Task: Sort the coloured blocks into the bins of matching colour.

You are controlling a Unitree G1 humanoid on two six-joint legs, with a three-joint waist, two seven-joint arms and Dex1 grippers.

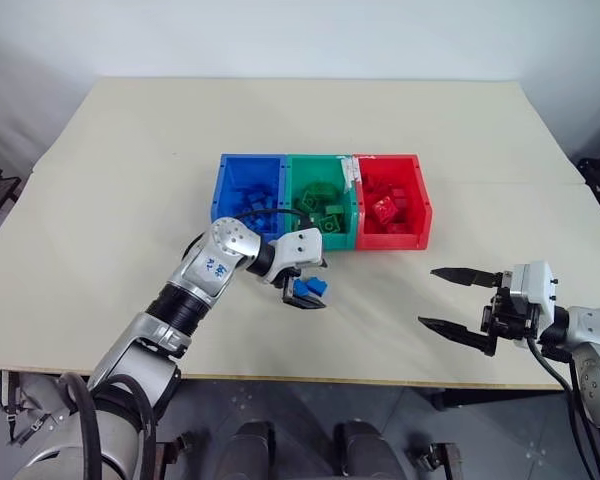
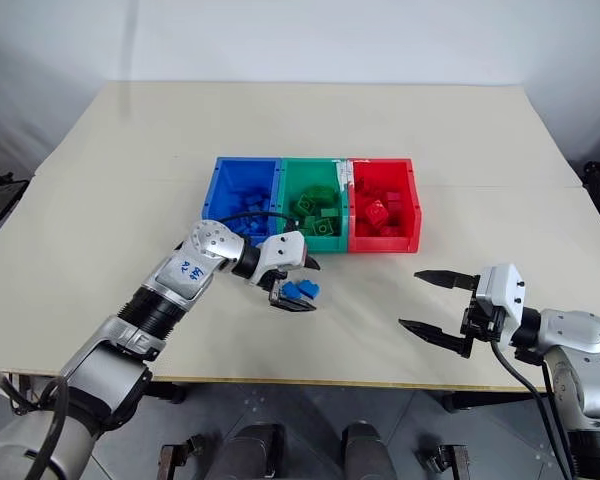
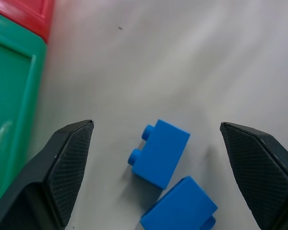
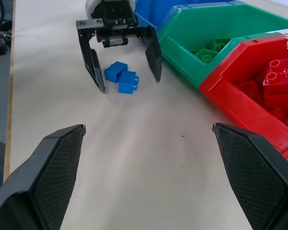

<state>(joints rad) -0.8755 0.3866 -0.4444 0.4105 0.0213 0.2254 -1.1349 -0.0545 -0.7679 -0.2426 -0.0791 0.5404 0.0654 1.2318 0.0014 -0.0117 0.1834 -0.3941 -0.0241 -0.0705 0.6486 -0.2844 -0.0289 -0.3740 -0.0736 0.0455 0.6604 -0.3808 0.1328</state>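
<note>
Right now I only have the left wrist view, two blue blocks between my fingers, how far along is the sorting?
Observer: Those two blue blocks are the only ones loose on the table; the left gripper straddles them, open.
Operator: Where is the blue bin?
Observer: The blue bin is the end one on the robot's left, beside the green bin.
Operator: And the right arm?
Observer: The right gripper hovers open in front of the red bin, holding nothing.

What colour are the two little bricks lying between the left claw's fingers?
Both bricks are blue, clearest in the left wrist view, between the open left gripper.
</note>
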